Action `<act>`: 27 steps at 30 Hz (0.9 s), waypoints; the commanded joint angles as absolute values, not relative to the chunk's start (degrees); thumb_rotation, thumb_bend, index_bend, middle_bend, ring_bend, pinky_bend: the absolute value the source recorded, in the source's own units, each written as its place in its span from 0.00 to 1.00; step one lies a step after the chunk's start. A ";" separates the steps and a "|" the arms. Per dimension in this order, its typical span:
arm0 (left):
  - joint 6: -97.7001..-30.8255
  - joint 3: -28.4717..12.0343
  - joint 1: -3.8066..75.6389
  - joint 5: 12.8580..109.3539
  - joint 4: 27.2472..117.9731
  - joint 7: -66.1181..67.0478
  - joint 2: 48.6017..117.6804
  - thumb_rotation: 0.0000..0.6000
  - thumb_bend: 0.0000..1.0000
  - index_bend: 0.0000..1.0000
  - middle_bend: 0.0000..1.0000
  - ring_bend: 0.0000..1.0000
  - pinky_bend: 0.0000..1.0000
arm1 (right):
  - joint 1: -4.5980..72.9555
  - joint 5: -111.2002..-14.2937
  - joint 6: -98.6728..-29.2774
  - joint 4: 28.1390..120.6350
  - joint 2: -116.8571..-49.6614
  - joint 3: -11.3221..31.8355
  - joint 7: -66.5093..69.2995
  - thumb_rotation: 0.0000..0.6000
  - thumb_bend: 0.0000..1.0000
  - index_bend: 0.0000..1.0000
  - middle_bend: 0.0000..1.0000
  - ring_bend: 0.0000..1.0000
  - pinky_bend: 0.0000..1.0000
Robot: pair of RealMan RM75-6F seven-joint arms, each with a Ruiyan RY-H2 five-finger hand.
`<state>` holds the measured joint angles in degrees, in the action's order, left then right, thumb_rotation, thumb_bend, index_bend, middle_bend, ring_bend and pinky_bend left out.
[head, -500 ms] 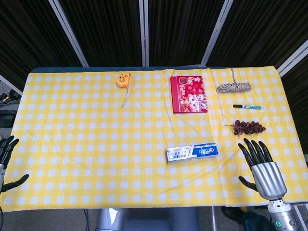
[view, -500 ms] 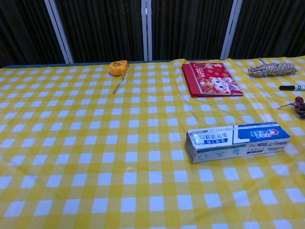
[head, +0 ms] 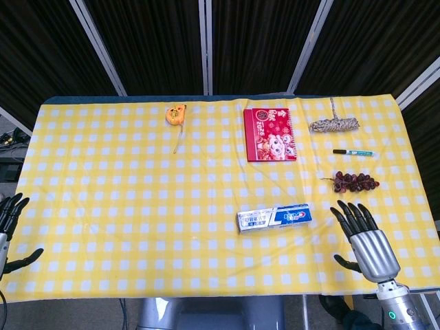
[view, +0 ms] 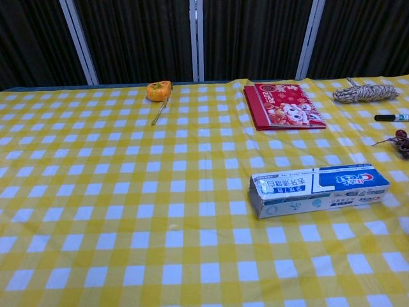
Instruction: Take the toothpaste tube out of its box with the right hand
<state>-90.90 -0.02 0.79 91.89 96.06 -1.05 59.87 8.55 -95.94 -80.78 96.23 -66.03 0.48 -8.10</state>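
The blue and white toothpaste box (head: 273, 218) lies flat on the yellow checked tablecloth, right of centre; the chest view shows the toothpaste box (view: 318, 190) with its near end flap toward the left. The tube itself is hidden inside. My right hand (head: 364, 240) hovers at the front right of the table, fingers spread, holding nothing, a short way right of the box. At the far left table edge my left hand (head: 9, 230) is open, fingers apart. Neither hand shows in the chest view.
A red booklet (head: 269, 133) lies behind the box. An orange tape measure (head: 176, 114) sits at the back. A coiled rope (head: 333, 124), a marker pen (head: 353, 152) and a bunch of dark grapes (head: 354, 181) lie along the right side.
My right hand has shifted slightly left and toward the table's front, closer to the box. The box and left hand are unmoved.
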 commanded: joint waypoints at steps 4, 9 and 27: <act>-89.08 -0.99 1.80 89.90 96.09 -0.68 60.04 1.00 0.00 0.00 0.00 0.00 0.00 | 19.91 -96.42 -66.45 94.78 -66.40 3.26 -4.83 1.00 0.00 0.03 0.00 0.00 0.01; -87.84 -1.44 2.30 88.43 95.87 -0.06 60.47 1.00 0.00 0.00 0.00 0.00 0.00 | 27.82 -96.44 -56.17 92.52 -68.25 4.79 -3.14 1.00 0.00 0.07 0.05 0.00 0.11; -86.12 -1.73 3.00 86.68 95.17 0.80 61.13 1.00 0.00 0.00 0.00 0.00 0.00 | 36.92 -86.75 -43.78 79.87 -80.98 6.91 -10.38 1.00 0.01 0.23 0.29 0.20 0.30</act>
